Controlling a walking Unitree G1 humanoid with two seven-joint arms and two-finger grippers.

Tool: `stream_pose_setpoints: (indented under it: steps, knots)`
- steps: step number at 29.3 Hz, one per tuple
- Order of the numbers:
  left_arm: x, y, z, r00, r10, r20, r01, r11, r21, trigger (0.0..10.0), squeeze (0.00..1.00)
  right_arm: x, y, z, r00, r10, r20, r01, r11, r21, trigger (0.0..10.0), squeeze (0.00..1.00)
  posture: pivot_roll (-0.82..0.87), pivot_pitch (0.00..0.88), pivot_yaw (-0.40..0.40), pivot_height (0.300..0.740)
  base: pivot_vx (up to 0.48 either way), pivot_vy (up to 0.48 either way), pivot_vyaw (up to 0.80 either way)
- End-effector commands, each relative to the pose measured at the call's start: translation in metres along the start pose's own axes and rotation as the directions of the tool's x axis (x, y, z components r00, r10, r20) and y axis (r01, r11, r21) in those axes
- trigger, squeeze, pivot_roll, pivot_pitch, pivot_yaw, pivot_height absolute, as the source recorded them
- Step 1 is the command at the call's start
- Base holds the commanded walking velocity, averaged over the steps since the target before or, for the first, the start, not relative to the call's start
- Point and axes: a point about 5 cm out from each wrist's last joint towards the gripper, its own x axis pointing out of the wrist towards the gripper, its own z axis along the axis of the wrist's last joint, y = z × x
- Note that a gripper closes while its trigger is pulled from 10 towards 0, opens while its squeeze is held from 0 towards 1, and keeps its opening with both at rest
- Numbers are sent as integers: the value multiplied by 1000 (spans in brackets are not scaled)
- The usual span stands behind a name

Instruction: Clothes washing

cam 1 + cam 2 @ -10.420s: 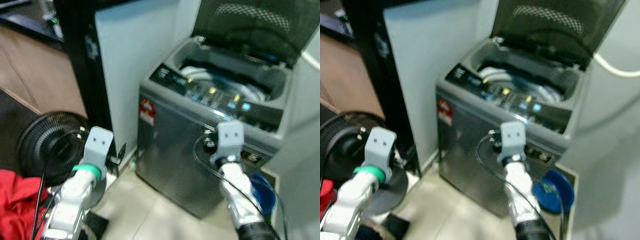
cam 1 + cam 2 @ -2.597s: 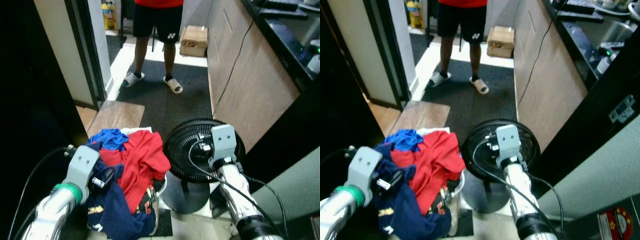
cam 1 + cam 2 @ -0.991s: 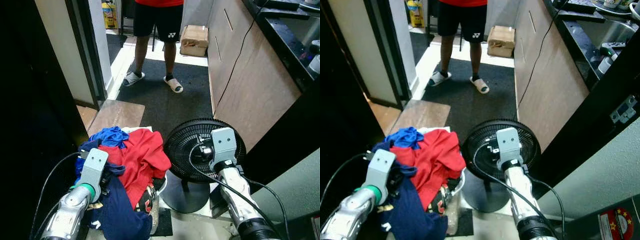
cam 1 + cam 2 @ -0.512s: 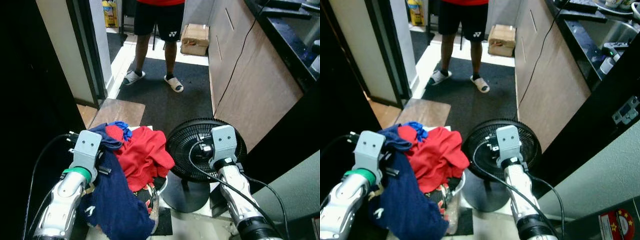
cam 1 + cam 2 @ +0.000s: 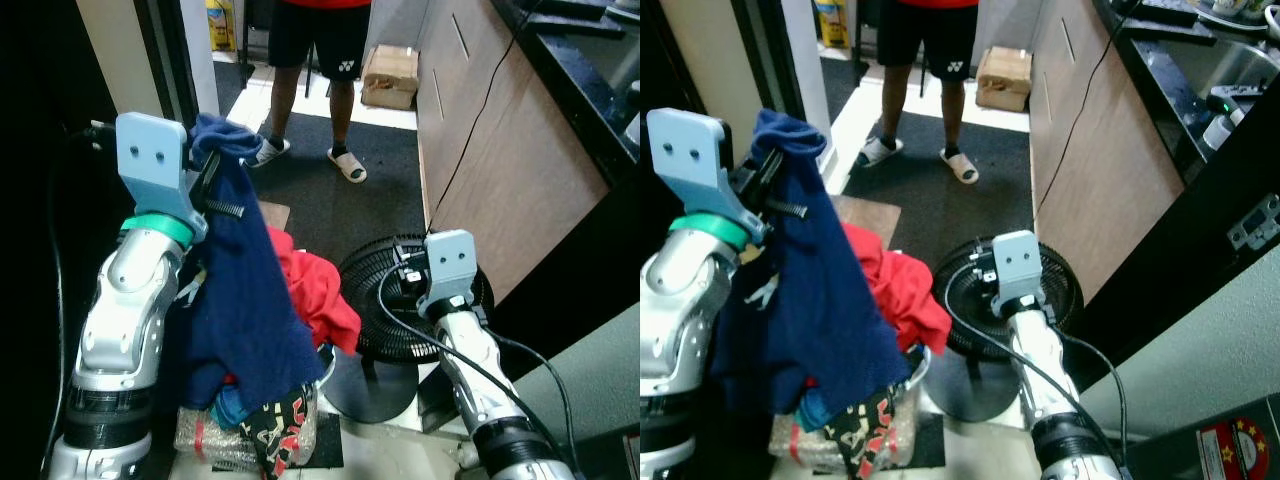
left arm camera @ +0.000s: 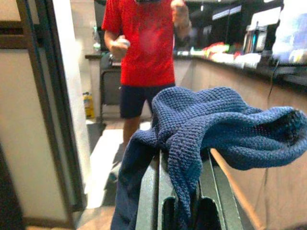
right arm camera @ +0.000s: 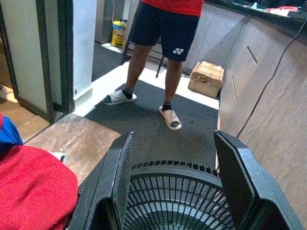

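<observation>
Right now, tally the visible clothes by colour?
Navy: 1, the navy garment held up by the left pincer
Red: 1, the red garment
Blue: 1, the blue cloth
Black patterned: 1, the patterned cloth
Total: 4

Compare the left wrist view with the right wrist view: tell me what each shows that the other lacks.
Left wrist view: the left gripper shut on the navy garment, with a counter beyond. Right wrist view: the right gripper open above the black fan, a red garment and a cardboard box. Both: the person in a red shirt and dark shorts.
</observation>
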Motion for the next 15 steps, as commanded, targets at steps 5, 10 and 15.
stream_pose_setpoints:
  steps: [5,10,15]
  knots:
    - [11,-13,38,991,-27,127,35,998,-61,10000,0,0,-3,0,1000,-10,-6,10,1000,8,10000,0,40,99,-22,740,0,0,0]
    - [41,-18,94,951,-64,303,77,997,-32,10000,0,4,-1,8,1000,-5,18,5,1000,17,10000,0,39,92,-33,740,0,0,0]
    - [53,-10,141,899,-83,431,81,996,22,10000,0,7,-3,11,1000,-6,30,6,1000,18,10000,0,44,85,-37,740,0,0,0]
